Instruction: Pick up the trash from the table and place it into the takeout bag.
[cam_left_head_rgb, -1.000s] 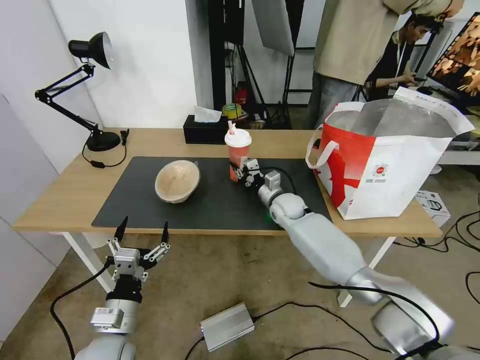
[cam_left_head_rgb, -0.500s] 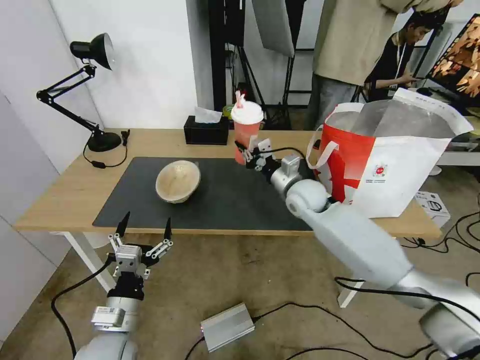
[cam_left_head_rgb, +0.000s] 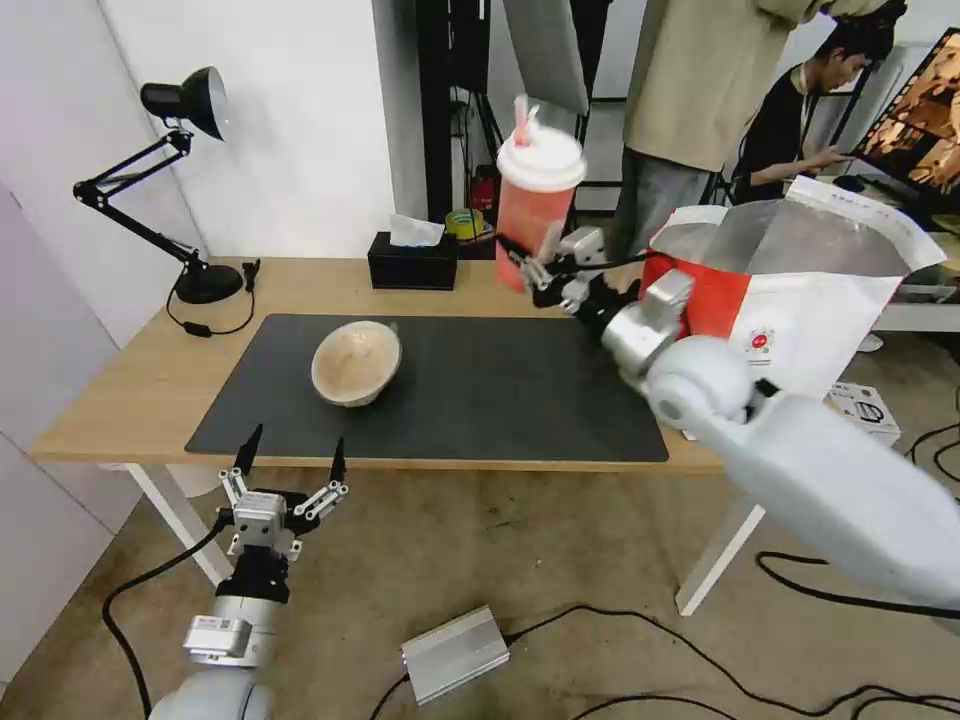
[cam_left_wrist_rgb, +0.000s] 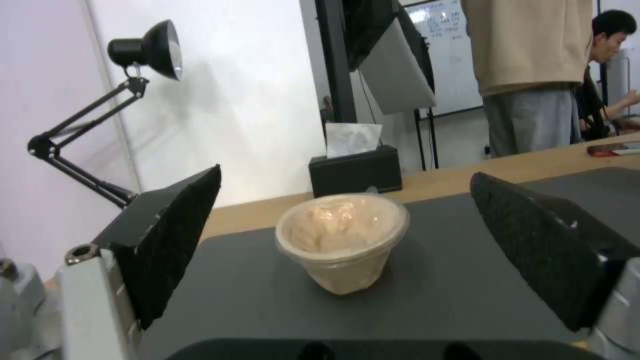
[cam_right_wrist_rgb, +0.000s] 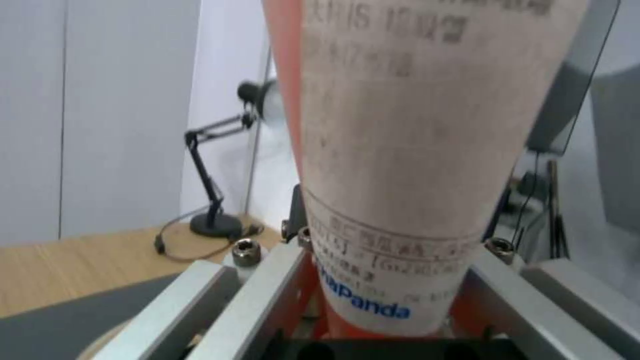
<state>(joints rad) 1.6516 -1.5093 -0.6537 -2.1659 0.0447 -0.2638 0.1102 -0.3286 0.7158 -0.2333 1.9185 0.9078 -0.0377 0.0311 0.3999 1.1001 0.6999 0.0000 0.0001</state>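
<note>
- Your left gripper (cam_left_head_rgb: 288, 458) hangs low in front of the near edge of the table (cam_left_head_rgb: 120, 390), fingers spread wide with nothing between them. In the left wrist view the beige pulp bowl (cam_left_wrist_rgb: 341, 240) sits on the dark mat (cam_left_head_rgb: 440, 395) straight ahead of those open fingers, tipped toward them. If you drive that arm forward carelessly, a fingertip can catch the rim and roll the bowl along the mat.
- Your right gripper (cam_left_head_rgb: 540, 272) is pinched on the lower body of the red drink cup (cam_left_head_rgb: 535, 205), which it holds in the air above the far side of the table, level with the bag's rim. The right wrist view shows the cup's narrow base seated between the two metal fingers (cam_right_wrist_rgb: 267, 295). The grip is low and the lidded top is heavy, so I judge a quick swing could tilt the cup in the fingers or let it slip.
- The cup leans slightly and its straw (cam_left_head_rgb: 522, 108) pokes up beyond the lid; too firm a squeeze may pop the lid and spill.
- Just beyond and to the right of the right gripper stands the takeout bag (cam_left_head_rgb: 800, 330), mouth open, foil lining showing. Its near wall and strap handle are soft; come in too low and the wrist can push the wall inward, closing the mouth or toppling the bag.
</note>
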